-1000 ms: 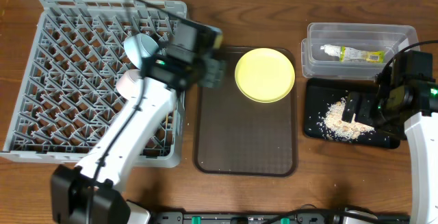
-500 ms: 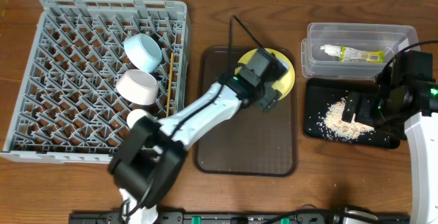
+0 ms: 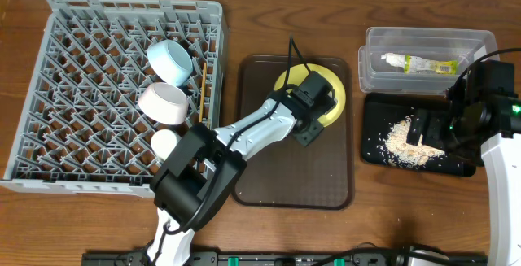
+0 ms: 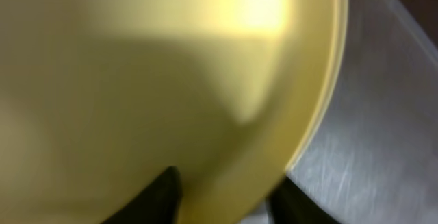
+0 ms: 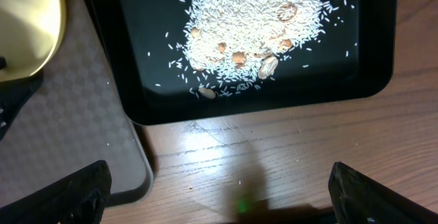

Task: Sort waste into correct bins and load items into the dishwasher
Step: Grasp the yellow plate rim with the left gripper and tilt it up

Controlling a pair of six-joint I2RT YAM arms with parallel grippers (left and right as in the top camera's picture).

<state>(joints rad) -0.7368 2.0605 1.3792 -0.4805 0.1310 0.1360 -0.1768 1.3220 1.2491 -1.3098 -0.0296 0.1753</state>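
Note:
A yellow plate (image 3: 330, 80) lies at the far end of the brown tray (image 3: 285, 176). My left gripper (image 3: 312, 118) is at the plate's near rim. In the left wrist view the plate (image 4: 150, 73) fills the frame, and the fingers (image 4: 229, 200) are apart with the rim between them, one over the plate and one at its outer edge. My right gripper (image 3: 423, 132) hangs open and empty over the black tray (image 3: 376, 107) of spilled rice (image 5: 253, 32). Its fingers (image 5: 219, 193) are spread wide above bare wood.
A grey dish rack (image 3: 81, 22) at the left holds a blue bowl (image 3: 171, 61), a white bowl (image 3: 163, 103), a white cup (image 3: 165, 142) and a thin yellow stick (image 3: 198, 87). A clear bin (image 3: 383, 38) at the back right holds a wrapper (image 3: 419, 64).
My left arm has swung right from the rack to the tray and come down at the plate's near rim. The plate has shifted slightly left. The right arm has not moved.

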